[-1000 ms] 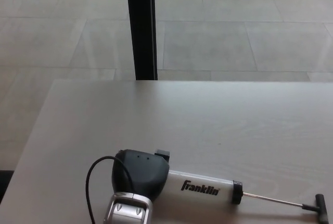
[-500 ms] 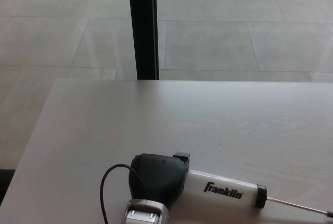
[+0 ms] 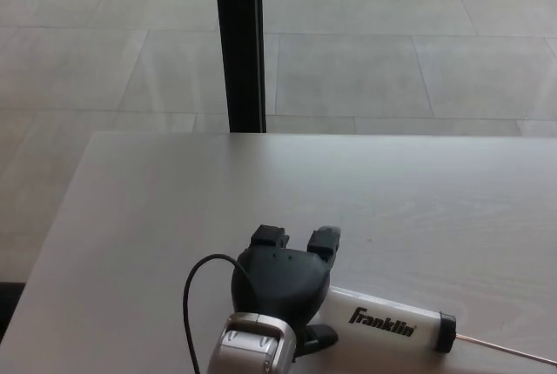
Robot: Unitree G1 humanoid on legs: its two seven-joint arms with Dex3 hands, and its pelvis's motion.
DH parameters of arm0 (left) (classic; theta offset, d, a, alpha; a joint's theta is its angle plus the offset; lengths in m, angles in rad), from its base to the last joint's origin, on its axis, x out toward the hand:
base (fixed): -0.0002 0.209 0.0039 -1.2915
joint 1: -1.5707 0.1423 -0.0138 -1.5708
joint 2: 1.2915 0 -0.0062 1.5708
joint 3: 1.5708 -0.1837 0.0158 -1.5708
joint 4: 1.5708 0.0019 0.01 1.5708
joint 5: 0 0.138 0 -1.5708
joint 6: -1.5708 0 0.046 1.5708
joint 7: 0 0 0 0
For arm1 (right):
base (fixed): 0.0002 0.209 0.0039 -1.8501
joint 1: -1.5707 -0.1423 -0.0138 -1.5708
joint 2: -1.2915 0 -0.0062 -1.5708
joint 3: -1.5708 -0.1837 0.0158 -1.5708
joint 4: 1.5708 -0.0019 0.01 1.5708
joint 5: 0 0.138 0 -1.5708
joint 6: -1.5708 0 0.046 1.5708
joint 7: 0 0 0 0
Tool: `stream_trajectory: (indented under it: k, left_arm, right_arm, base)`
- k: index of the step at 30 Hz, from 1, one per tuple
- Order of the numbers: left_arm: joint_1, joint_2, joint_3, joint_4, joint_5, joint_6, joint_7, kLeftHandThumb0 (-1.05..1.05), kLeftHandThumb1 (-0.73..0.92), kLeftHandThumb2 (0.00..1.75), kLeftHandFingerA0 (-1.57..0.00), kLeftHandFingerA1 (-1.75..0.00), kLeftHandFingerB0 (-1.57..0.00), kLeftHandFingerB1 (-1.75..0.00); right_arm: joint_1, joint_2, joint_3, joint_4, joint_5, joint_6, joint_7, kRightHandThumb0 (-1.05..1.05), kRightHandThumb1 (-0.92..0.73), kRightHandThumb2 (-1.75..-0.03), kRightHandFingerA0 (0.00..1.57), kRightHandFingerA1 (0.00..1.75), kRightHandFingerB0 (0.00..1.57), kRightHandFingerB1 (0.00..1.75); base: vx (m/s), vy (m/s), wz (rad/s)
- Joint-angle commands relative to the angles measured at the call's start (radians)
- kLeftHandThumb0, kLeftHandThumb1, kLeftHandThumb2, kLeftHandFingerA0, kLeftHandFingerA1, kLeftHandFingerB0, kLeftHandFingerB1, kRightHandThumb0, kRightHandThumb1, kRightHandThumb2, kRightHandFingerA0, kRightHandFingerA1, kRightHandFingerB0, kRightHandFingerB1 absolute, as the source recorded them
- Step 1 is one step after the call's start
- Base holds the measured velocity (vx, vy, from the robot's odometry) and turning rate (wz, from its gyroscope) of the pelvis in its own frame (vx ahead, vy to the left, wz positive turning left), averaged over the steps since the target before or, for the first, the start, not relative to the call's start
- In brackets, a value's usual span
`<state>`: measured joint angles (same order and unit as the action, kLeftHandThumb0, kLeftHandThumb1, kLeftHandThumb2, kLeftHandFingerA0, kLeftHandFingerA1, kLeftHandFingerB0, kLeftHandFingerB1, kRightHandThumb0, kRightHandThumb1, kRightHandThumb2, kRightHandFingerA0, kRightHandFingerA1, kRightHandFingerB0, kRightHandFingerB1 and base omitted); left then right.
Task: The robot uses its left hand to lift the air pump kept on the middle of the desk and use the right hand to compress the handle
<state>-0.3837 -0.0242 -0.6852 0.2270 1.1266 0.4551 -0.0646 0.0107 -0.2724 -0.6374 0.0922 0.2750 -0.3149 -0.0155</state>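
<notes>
The air pump (image 3: 383,323) lies on the pale desk (image 3: 348,183) near the front edge, a white barrel marked "Franklin" with a black cap (image 3: 446,332). Its thin rod (image 3: 509,351) runs off the picture's right side, so the handle is out of view. My left hand (image 3: 283,285) sits over the barrel's left end and hides it. Two fingers (image 3: 326,238) stick up and apart beyond the barrel, and the thumb (image 3: 318,335) lies on the near side. The hand is open around the pump, not closed on it. My right hand does not show.
A black cable (image 3: 187,304) loops out from my left wrist (image 3: 248,343) over the desk. A black vertical post (image 3: 238,43) stands behind the desk's far edge on a grey tiled floor (image 3: 392,61). The desk's left edge slants down to the bottom left corner.
My left hand and the pump have slid to the right, taking the handle out of frame. The fingers, curled over the barrel before, now stand raised and spread.
</notes>
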Motion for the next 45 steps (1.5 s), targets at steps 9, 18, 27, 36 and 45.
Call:
stream_trajectory:
  k: [9, 18, 27, 36, 45]
  left_arm:
    - [-0.073, 0.138, -0.006, -0.145, -0.03, 0.063, -0.559, -0.89, 0.58, 0.58, 0.0, 0.0, 0.0, 0.0]
    - [-0.067, 0.077, 0.016, -0.142, -0.101, 0.065, -0.559, -0.87, 0.44, 0.75, 0.0, -0.11, 0.0, -0.04]
    - [-0.037, -0.017, -0.007, -0.114, -0.112, 0.03, -0.428, -0.73, 0.43, 0.88, 0.0, -0.41, -0.04, -0.38]
    - [-0.028, -0.051, -0.016, -0.069, -0.117, -0.011, -0.31, -0.77, 0.57, 0.58, -0.06, -0.75, -0.14, -0.39]
    - [-0.031, -0.011, -0.084, -0.007, -0.051, -0.044, -0.175, -0.73, 0.6, 0.59, -0.12, -0.93, -0.25, -0.43]
  right_arm:
    - [0.005, 0.0, -0.009, -0.035, -0.009, 0.025, -0.042, -0.54, -0.81, -0.64, 0.43, 0.81, 0.49, 0.35]
    - [0.004, -0.005, 0.001, -0.041, -0.043, 0.024, -0.053, -0.52, -0.82, -0.65, 0.45, 0.77, 0.47, 0.34]
    - [0.002, -0.011, 0.009, -0.003, -0.051, 0.006, -0.039, -0.54, -0.66, -0.99, 0.44, 0.73, 0.37, 0.52]
    - [0.012, -0.012, 0.009, -0.016, -0.048, 0.02, -0.039, -0.57, -0.8, -0.64, 0.43, 0.72, 0.47, 0.35]
    - [0.015, -0.004, 0.024, -0.033, -0.041, 0.019, -0.031, -0.54, -0.82, -0.65, 0.47, 0.76, 0.49, 0.36]
  base:
    - [0.0, 0.0, 0.0]
    - [0.0, 0.0, 0.0]
    - [0.0, 0.0, 0.0]
    - [0.0, 0.0, 0.0]
    - [0.0, 0.0, 0.0]
